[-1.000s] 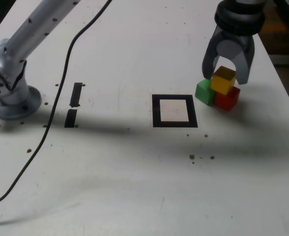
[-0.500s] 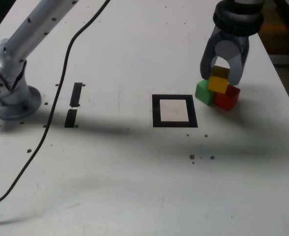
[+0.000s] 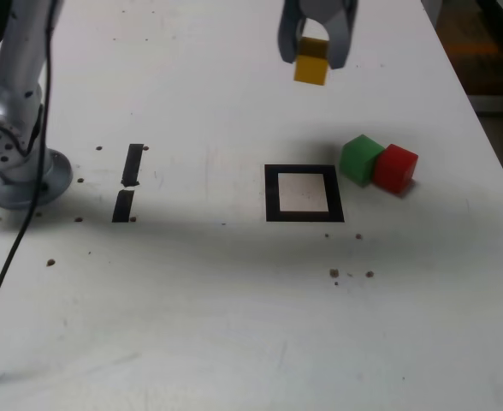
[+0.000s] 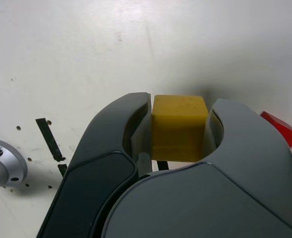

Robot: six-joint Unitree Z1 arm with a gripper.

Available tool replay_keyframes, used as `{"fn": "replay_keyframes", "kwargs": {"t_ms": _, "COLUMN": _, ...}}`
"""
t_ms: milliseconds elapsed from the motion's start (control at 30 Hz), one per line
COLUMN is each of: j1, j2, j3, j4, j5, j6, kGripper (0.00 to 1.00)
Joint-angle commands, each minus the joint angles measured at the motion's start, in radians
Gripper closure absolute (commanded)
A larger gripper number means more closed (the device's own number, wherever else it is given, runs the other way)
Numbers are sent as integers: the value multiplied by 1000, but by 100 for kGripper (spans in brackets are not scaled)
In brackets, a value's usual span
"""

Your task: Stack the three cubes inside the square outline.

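My gripper (image 3: pixel 312 53) hangs high over the table, shut on the yellow cube (image 3: pixel 310 66), up and a little behind the square outline (image 3: pixel 303 193). The wrist view shows the yellow cube (image 4: pixel 178 126) clamped between both fingers (image 4: pixel 136 119). On the table, the green cube (image 3: pixel 361 159) and the red cube (image 3: pixel 395 168) sit side by side, touching, just to the exterior view's right of the outline. A corner of the red cube (image 4: pixel 281 130) peeks past the gripper in the wrist view. The outline's white centre holds nothing.
Two short black tape strips (image 3: pixel 129 181) lie at the exterior view's left, near the arm's metal base (image 3: pixel 12 163). A black cable (image 3: pixel 8 257) trails down the left side. Small dark crumbs (image 3: pixel 346 274) dot the white table. The table's right edge (image 3: pixel 491 145) runs close to the cubes.
The gripper closed on the yellow cube atop the green and red cubes, then lifted it up and to the exterior view's left. The green and red cubes stayed put.
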Motion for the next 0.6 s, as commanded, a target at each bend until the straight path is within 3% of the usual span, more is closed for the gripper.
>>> {"fn": "replay_keyframes", "kwargs": {"t_ms": 0, "j1": 37, "j2": -20, "j3": 138, "j4": -54, "j5": -16, "j6": -24, "kGripper": 68}}
{"fn": "replay_keyframes", "kwargs": {"t_ms": 267, "j1": 78, "j2": -32, "j3": 384, "j4": -227, "j5": -94, "j6": -138, "kGripper": 68}}
{"fn": "replay_keyframes", "kwargs": {"t_ms": 567, "j1": 87, "j2": -28, "j3": 448, "j4": -280, "j5": -98, "j6": -167, "kGripper": 68}}
